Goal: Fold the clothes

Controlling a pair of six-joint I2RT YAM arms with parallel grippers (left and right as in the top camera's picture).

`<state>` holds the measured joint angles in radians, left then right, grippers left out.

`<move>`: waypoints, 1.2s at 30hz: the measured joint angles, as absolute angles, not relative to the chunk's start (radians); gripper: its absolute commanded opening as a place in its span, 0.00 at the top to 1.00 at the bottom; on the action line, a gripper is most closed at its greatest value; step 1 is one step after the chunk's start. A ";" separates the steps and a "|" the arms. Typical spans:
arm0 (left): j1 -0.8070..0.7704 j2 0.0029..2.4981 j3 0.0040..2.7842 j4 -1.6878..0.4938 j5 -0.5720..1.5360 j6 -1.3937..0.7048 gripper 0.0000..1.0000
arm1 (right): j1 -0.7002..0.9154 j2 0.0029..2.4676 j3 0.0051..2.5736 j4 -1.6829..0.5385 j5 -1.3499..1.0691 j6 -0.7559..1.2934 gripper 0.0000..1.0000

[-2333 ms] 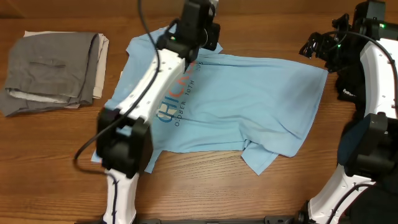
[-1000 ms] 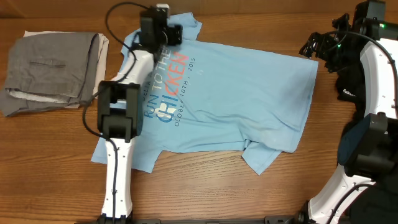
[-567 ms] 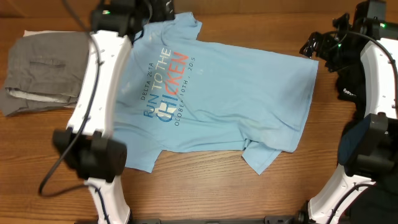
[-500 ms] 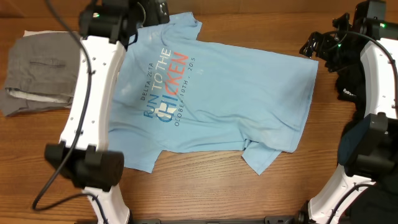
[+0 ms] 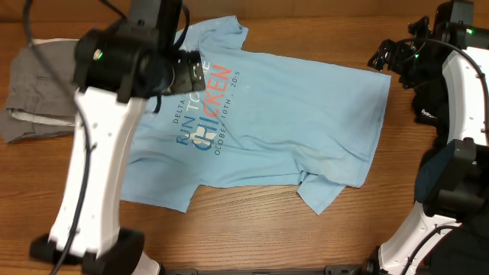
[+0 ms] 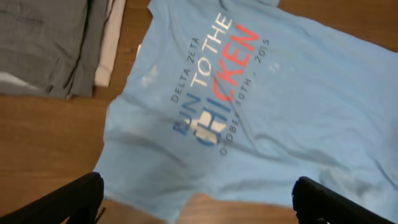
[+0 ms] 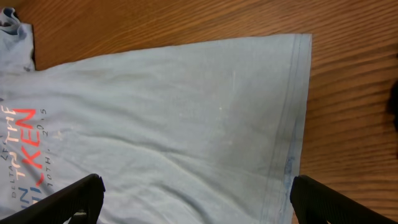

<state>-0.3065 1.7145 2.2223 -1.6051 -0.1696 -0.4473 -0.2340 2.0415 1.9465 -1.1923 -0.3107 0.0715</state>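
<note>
The clothes, a light blue T-shirt (image 5: pixel 306 114) with white, blue and orange-red chest lettering (image 5: pixel 202 114), lie spread flat on the wooden table. The hem points right and one sleeve (image 5: pixel 319 195) sticks out at the front. My left gripper (image 6: pixel 199 210) hangs high above the shirt's chest and near edge, open wide with nothing between its fingers (image 6: pixel 68 200). The left arm (image 5: pixel 99 153) hides the shirt's left side in the overhead view. My right gripper (image 7: pixel 199 208) hovers open over the hem corner (image 7: pixel 298 56), holding nothing.
Folded grey trousers (image 5: pixel 38 99) rest on a white cloth (image 6: pixel 109 43) at the table's left, just beside the shirt. Bare wood (image 5: pixel 252 229) shows in front of the shirt. The right arm's base (image 5: pixel 451 176) stands at the right edge.
The left gripper let go at the shirt's collar end, opened wide and rose up and back toward the front. The shirt stays flat. The right arm has not moved.
</note>
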 measured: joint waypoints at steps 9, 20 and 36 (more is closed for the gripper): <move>-0.339 1.518 2.219 -1.688 -0.126 -0.451 0.00 | -0.234 2.041 1.948 -1.255 -0.505 0.322 0.00; -0.339 1.532 2.184 -1.687 -0.117 -0.455 0.00 | -0.236 2.041 1.950 -1.562 -0.503 0.291 0.96; -0.339 1.532 2.181 -1.689 -0.133 -0.456 0.00 | -0.128 1.379 1.655 -1.688 -0.328 0.328 0.96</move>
